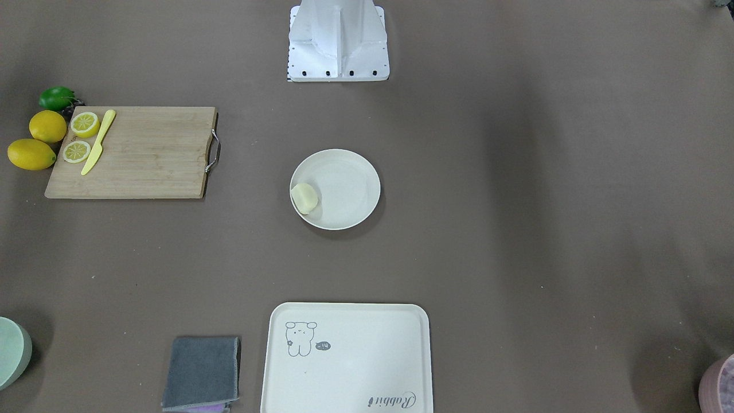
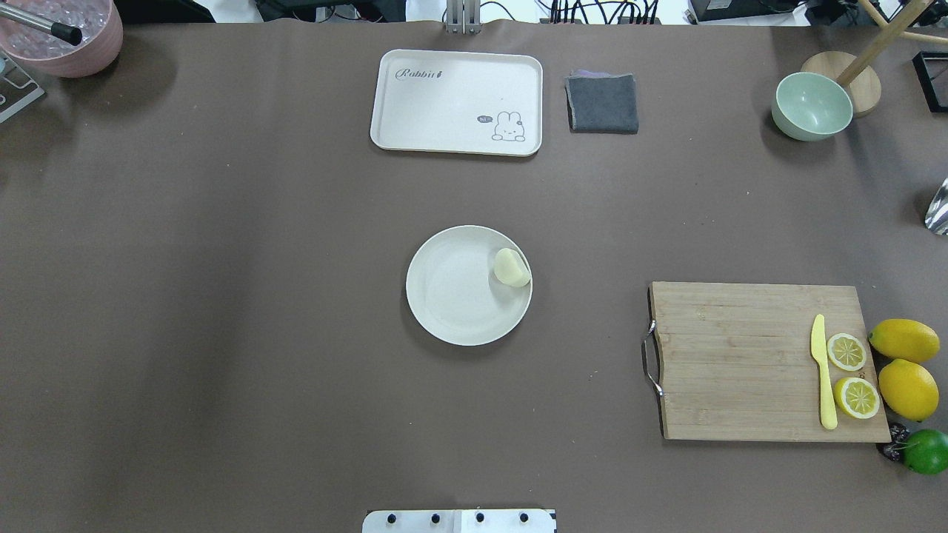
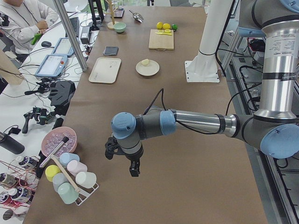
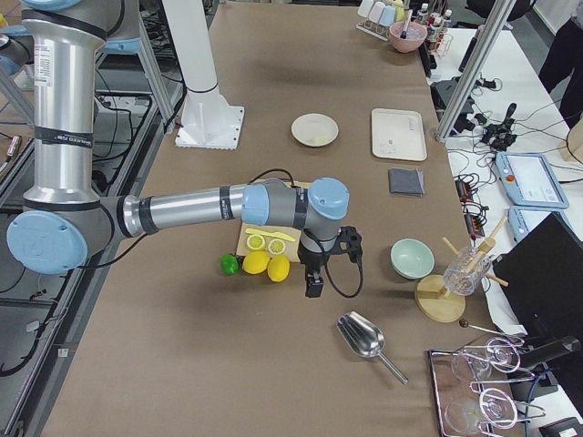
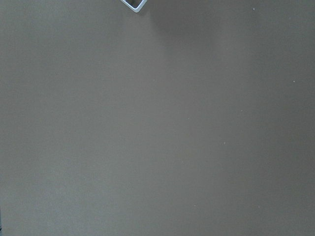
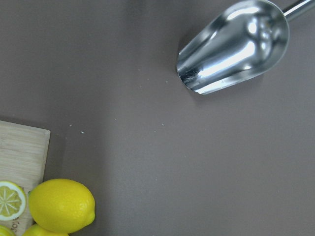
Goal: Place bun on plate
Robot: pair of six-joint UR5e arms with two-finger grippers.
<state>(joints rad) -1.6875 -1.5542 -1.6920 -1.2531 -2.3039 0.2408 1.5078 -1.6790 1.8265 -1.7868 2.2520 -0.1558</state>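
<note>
The pale cream bun lies inside the round off-white plate, against its rim on the robot's right side. The plate sits mid-table, with no gripper near it. My left gripper hangs over bare table far out at the robot's left end and shows only in the exterior left view; I cannot tell whether it is open or shut. My right gripper hangs beside the lemons at the right end, seen only in the exterior right view; its state I cannot tell either.
A wooden cutting board holds a yellow knife and two lemon halves, with whole lemons and a lime beside it. A cream tray, grey cloth, green bowl and metal scoop lie farther out.
</note>
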